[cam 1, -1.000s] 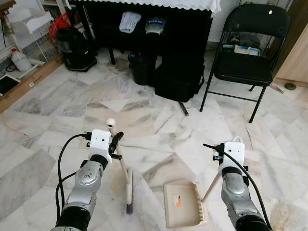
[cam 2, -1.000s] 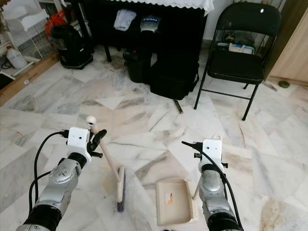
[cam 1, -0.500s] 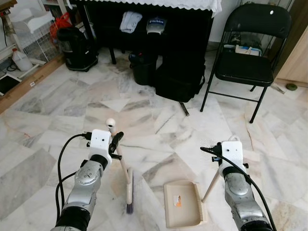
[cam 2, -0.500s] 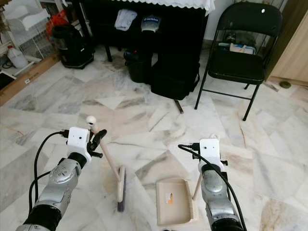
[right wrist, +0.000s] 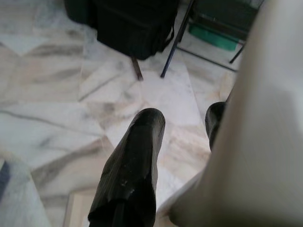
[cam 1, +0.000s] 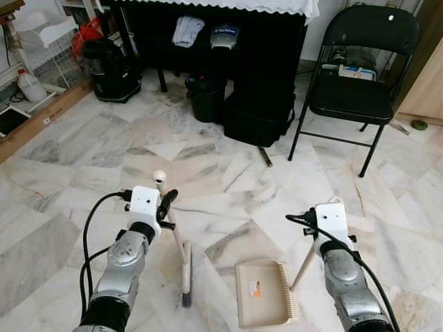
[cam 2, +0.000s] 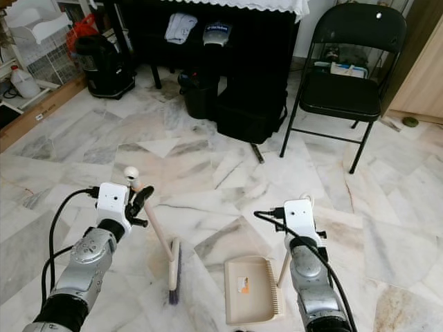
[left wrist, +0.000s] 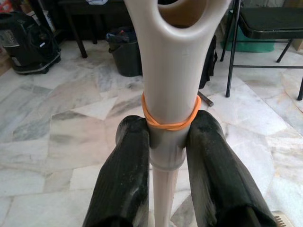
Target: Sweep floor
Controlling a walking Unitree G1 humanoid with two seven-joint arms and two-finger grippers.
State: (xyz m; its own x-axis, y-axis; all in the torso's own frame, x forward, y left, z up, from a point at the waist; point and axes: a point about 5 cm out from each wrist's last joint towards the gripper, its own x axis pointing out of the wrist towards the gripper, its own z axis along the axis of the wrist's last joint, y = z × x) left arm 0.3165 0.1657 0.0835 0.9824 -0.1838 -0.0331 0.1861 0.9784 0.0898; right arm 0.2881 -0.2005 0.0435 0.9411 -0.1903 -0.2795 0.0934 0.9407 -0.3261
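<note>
Gripping the cream plastic broom handle (left wrist: 170, 94) just under its orange rubber band (left wrist: 170, 124), the left gripper (left wrist: 168, 156) has both black fingers clenched on it, bristle head (cam 1: 185, 271) down on the veined marble floor (cam 1: 228, 173) at seven o'clock. The right gripper (right wrist: 182, 123) is open at the slanted handle (cam 1: 303, 261) of the beige ribbed plastic dustpan (cam 1: 261, 292), lying flat at five o'clock. Up at one o'clock stands a black folding metal chair (cam 1: 356, 62).
</note>
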